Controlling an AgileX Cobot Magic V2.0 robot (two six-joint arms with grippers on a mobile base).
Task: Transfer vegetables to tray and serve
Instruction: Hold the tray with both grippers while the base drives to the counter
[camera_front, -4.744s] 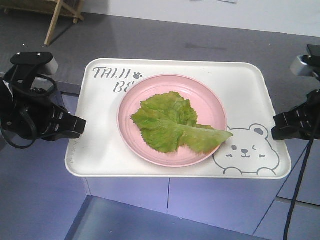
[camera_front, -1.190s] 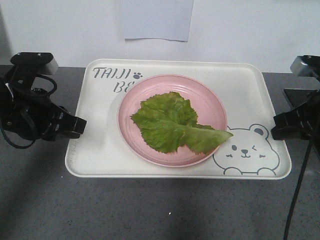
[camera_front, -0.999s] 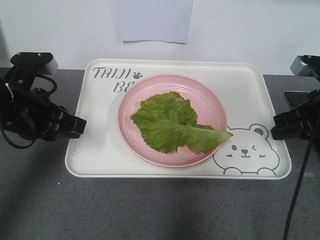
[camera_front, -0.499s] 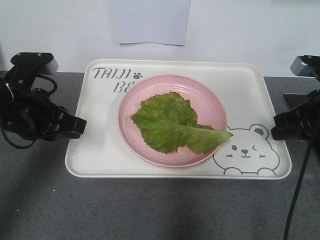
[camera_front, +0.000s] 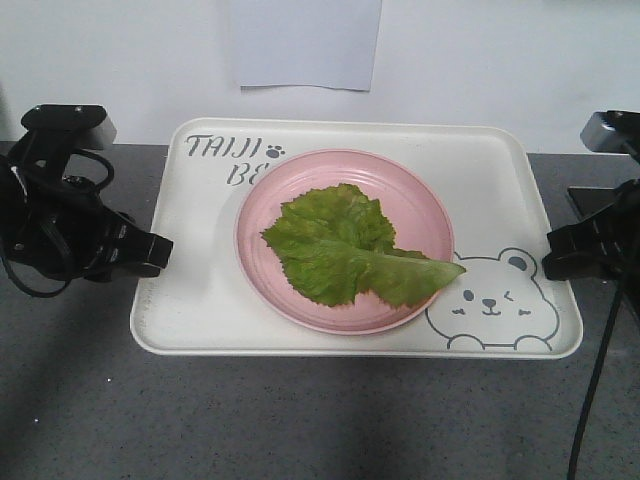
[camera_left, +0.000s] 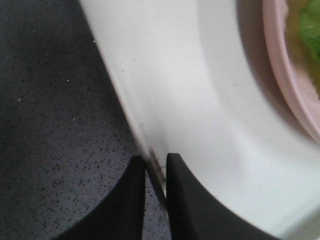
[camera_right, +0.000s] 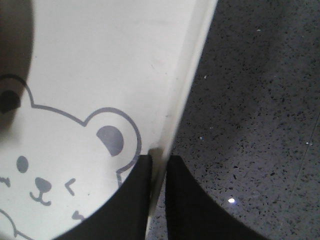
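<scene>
Both grippers clamped on opposite edges of the cream-white rectangular tray (camera_front: 500, 190), lettuce aboard.

I observed the flat, crinkly bright-green lettuce leaf (camera_front: 345, 245) lying on the round pink plate (camera_front: 425, 215), which sat in the middle of the tray between the grey "TAIJI BEAR" lettering (camera_front: 225, 150) and the cartoon bear face (camera_front: 490, 300). My left gripper (camera_left: 156, 172) had its two black fingers (camera_left: 182, 200) pinched onto the tray's left rim, one inside and one outside. My right gripper (camera_right: 159, 172) held the right rim likewise, just beside the bear's ear. Under the tray I noted a dark grey speckled countertop (camera_front: 300, 420), with a white wall (camera_front: 480, 60) and a sheet of paper (camera_front: 305, 40) behind.
</scene>
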